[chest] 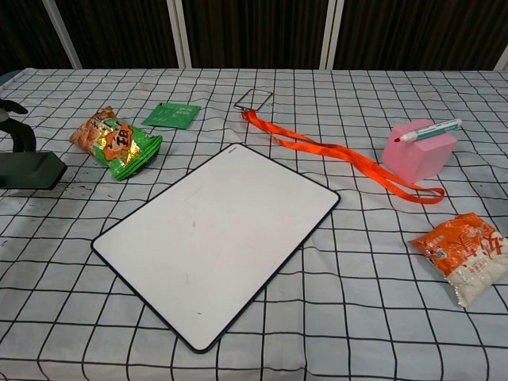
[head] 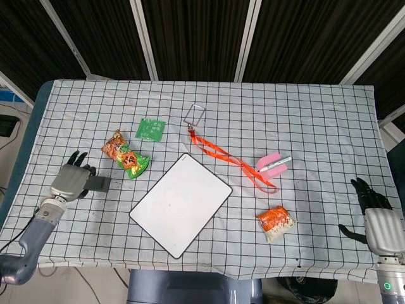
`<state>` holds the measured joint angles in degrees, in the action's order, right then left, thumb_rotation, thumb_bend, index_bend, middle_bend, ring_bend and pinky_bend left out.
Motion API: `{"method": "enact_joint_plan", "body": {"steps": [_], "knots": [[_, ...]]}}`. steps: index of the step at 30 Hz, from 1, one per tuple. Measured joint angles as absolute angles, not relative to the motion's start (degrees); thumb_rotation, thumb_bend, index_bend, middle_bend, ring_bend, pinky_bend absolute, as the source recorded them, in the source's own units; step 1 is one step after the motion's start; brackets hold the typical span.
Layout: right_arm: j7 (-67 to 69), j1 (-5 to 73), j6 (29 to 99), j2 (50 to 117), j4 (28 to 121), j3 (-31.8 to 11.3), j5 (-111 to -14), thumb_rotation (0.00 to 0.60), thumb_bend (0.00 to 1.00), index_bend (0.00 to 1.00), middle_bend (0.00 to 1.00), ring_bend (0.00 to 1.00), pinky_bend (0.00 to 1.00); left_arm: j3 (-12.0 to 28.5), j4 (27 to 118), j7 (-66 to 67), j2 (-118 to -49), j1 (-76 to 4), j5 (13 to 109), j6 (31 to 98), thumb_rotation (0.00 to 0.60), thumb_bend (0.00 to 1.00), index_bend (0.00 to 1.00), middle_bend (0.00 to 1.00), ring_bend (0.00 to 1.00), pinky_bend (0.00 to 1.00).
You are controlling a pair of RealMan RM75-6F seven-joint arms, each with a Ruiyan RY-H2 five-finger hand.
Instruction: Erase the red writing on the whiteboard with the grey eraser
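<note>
The whiteboard (head: 181, 202) lies tilted in the middle of the checked cloth; in the chest view the whiteboard (chest: 218, 238) shows only faint reddish smudges. My left hand (head: 71, 180) is at the table's left side, well away from the board, holding the dark grey eraser (head: 99, 184). In the chest view the eraser (chest: 30, 169) is held just above the cloth at the left edge, and only a curled finger shows above it. My right hand (head: 378, 218) hangs off the table's right front corner, fingers apart and holding nothing.
A green-orange snack bag (head: 125, 156) lies between the eraser and the board. A green packet (head: 150, 129), a metal clip with an orange lanyard (head: 231, 161), pink sticky notes with a marker (head: 273, 164) and an orange packet (head: 276, 221) lie around the board.
</note>
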<state>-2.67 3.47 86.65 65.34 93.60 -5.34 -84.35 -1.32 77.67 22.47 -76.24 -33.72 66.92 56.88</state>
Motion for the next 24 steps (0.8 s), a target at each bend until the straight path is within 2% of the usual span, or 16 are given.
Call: {"method": "enact_joint_plan", "body": {"steps": [12, 15, 18, 24], "knots": [[-2.62, 3.47, 86.6, 65.29, 93.65, -5.35, -84.3, 0.6, 0.15, 0.01, 0.11, 0.21, 0.22, -0.25, 77.67, 26.97, -78.11, -33.93, 63.59, 54.16, 0.6, 0.22, 0.31, 0.33, 0.0, 0.0], [-2.58, 3.47, 86.58, 65.27, 93.66, -5.34, -84.29, 0.6, 0.15, 0.01, 0.11, 0.21, 0.22, -0.28, 77.85, 27.46, -78.08, -33.97, 63.27, 53.83, 0.6, 0.17, 0.28, 0.28, 0.0, 0.0], [-2.62, 3.48, 86.64, 65.28, 93.6, -5.34, -84.39, 0.6, 0.15, 0.01, 0.11, 0.21, 0.22, -0.24, 78.36, 28.12, -77.83, -34.05, 62.29, 53.19, 0.6, 0.14, 0.21, 0.19, 0.0, 0.0], [-2.74, 3.44, 86.76, 65.34, 93.61, -5.39, -84.33, 0.6, 0.15, 0.01, 0.11, 0.21, 0.22, -0.26, 81.09, 30.03, -76.36, -34.21, 61.26, 52.91, 0.6, 0.13, 0.1, 0.1, 0.0, 0.0]]}}
